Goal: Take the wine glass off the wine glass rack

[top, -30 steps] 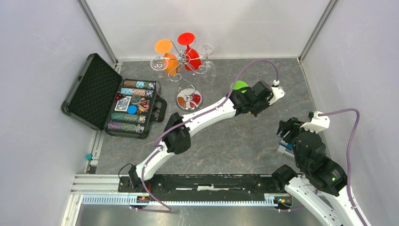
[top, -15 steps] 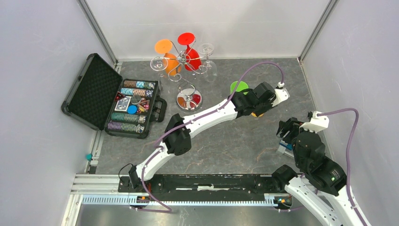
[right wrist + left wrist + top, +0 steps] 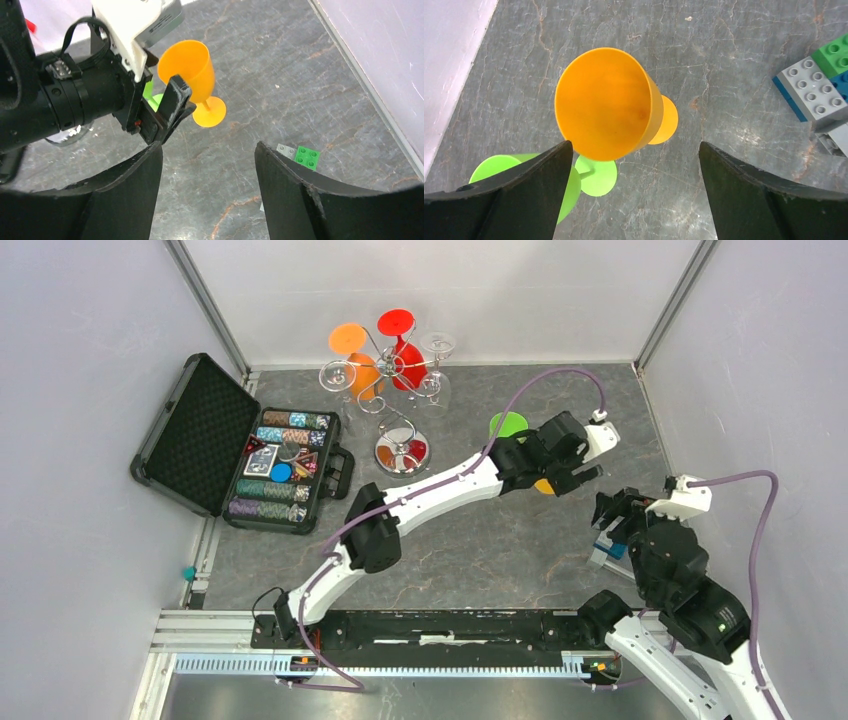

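Note:
The chrome wine glass rack [image 3: 395, 375] stands at the back of the table on its round mirrored base [image 3: 402, 452]. From its arms hang an orange glass [image 3: 352, 348], a red glass [image 3: 400, 335] and two clear glasses [image 3: 338, 375]. Another orange wine glass [image 3: 604, 102] [image 3: 190, 65] [image 3: 541, 485] stands upright on the table, free. My left gripper [image 3: 635, 147] [image 3: 575, 465] is open just above it, its fingers apart from the bowl. A green glass [image 3: 594, 175] [image 3: 509, 424] sits next to it. My right gripper [image 3: 207, 147] [image 3: 612, 510] is open and holds nothing.
An open black case [image 3: 280, 465] of poker chips lies at the left. Loose toy bricks [image 3: 814, 92] [image 3: 306, 156] lie on the table by my right gripper. Grey walls close in the table on three sides.
My left gripper has opened and let go of the orange wine glass, which now stands on the table. The left arm has shifted slightly right. The right gripper has opened a little.

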Action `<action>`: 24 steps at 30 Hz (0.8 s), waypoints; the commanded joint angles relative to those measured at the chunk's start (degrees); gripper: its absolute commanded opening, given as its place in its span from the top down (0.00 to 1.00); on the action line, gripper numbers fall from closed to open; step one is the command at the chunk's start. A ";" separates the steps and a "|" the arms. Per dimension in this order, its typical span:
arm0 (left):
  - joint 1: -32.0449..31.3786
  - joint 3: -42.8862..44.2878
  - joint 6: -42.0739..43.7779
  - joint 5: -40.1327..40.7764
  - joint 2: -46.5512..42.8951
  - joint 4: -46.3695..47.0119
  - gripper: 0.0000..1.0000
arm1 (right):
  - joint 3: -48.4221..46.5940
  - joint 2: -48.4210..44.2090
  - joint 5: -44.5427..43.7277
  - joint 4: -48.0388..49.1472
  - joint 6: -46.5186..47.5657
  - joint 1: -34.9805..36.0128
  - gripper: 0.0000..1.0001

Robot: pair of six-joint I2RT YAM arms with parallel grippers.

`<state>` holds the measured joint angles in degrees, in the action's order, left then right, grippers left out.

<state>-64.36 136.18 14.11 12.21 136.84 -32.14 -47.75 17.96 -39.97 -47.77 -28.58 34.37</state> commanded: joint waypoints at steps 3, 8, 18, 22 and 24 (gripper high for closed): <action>-0.32 -6.56 -4.21 -1.49 -13.88 5.88 0.00 | -6.64 0.33 3.12 1.75 1.75 -0.10 0.27; -0.03 -10.89 -8.17 -0.09 -21.17 4.28 0.00 | -8.37 0.53 5.71 3.06 0.81 -0.11 0.27; 2.04 -18.00 -16.53 9.55 -37.94 -2.66 0.00 | -2.59 4.43 10.64 9.53 -5.92 -0.09 0.22; 7.60 -24.96 -21.16 9.83 -46.41 -3.18 0.00 | -2.19 10.13 13.03 16.60 -3.25 -0.09 0.19; 10.95 -29.21 -23.23 9.31 -51.23 -1.74 0.00 | -3.96 14.63 9.09 17.92 -1.72 -0.09 0.16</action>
<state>-59.40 113.06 -1.87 19.07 93.91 -34.28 -50.09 26.37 -29.10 -37.52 -32.36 34.37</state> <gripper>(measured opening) 0.994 0.816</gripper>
